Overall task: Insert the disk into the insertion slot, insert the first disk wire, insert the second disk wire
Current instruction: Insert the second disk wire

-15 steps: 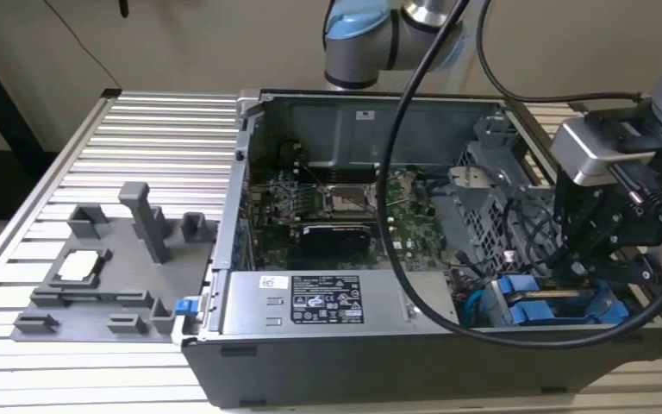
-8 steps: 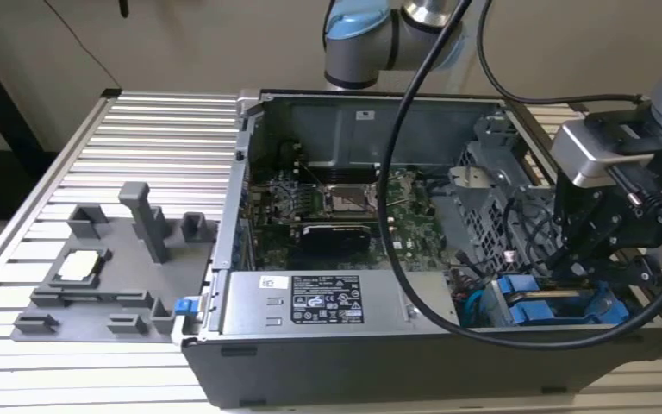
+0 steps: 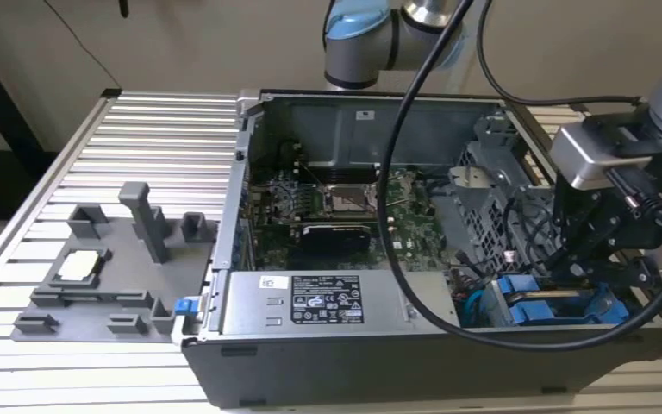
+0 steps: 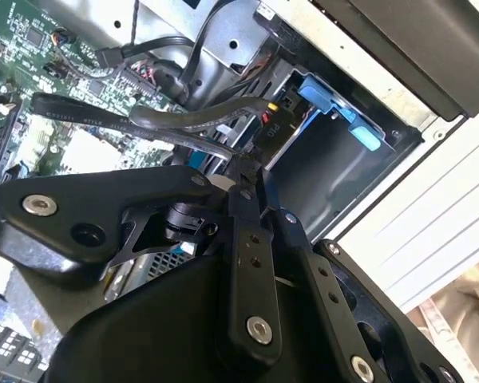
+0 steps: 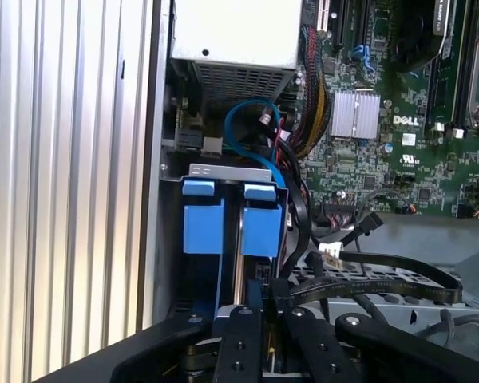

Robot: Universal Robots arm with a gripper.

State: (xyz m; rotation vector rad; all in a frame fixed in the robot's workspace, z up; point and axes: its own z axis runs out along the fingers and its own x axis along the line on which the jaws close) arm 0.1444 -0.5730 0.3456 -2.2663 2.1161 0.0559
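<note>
- Even, soft indoor light in the exterior view; the ribbed table (image 3: 135, 129) shines pale, with no harsh glare.
- Inside the computer case (image 3: 308, 362) it's dimmer, the motherboard (image 3: 343, 203) sitting in shade.
- In the second wrist view, the black gripper (image 4: 243, 171) looms close and soft-focused, catching dull highlights.
- In the first wrist view, the blue carrier frame (image 5: 231, 227) reads bright and sharp, the bay beneath it dark.
</note>
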